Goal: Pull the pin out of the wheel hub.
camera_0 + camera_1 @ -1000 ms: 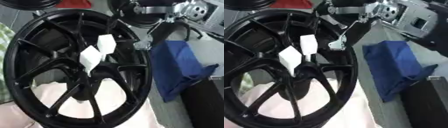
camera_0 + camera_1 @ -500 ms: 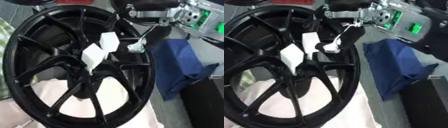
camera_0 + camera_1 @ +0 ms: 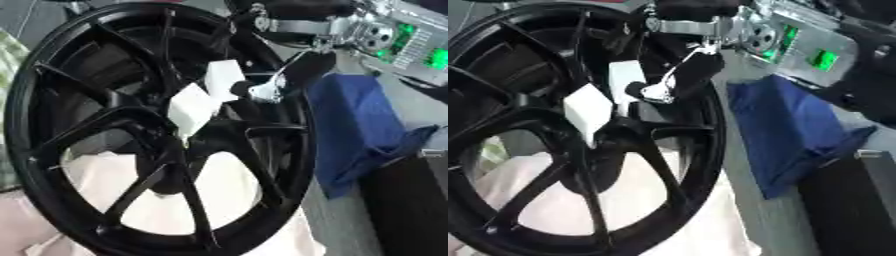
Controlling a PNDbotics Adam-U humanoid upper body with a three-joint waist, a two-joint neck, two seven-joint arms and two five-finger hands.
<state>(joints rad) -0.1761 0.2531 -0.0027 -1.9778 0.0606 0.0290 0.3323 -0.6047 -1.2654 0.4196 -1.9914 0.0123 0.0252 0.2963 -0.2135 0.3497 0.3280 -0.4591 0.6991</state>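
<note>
At the centre and left of both eye views stood item one, a large black wheel hub [image 3: 105, 125], upright and tilted, its spokes running from a dark central boss out to the rim. Behind and beneath its lower half lay a pale pinkish-white cloth or padding [image 3: 157, 210], seen through the gaps between spokes.

Item two: a blue cloth [image 3: 789, 130], crumpled, lying to the right of the wheel on the grey surface, just beside the rim.

Item three: a dark box-like object [image 3: 411, 200] at the lower right corner, next to the blue cloth; its nature could not be made out.

Item four: the robot's right hand [image 3: 284, 82], entering from the upper right behind a silver wrist with green lights. Its black fingers reached down over the wheel's right rim toward the hub centre. Whether they were released or grasping anything could not be told; a silver part showed at the fingertips.

Item five: two white blocks near the hub centre, one upper white block [image 3: 223, 80] close by the right hand's fingertips, one lower white block [image 3: 192, 110] angled like a diamond, resting against the spokes. Which of these, if either, was the pin could not be told.

The left hand showed in neither view.
</note>
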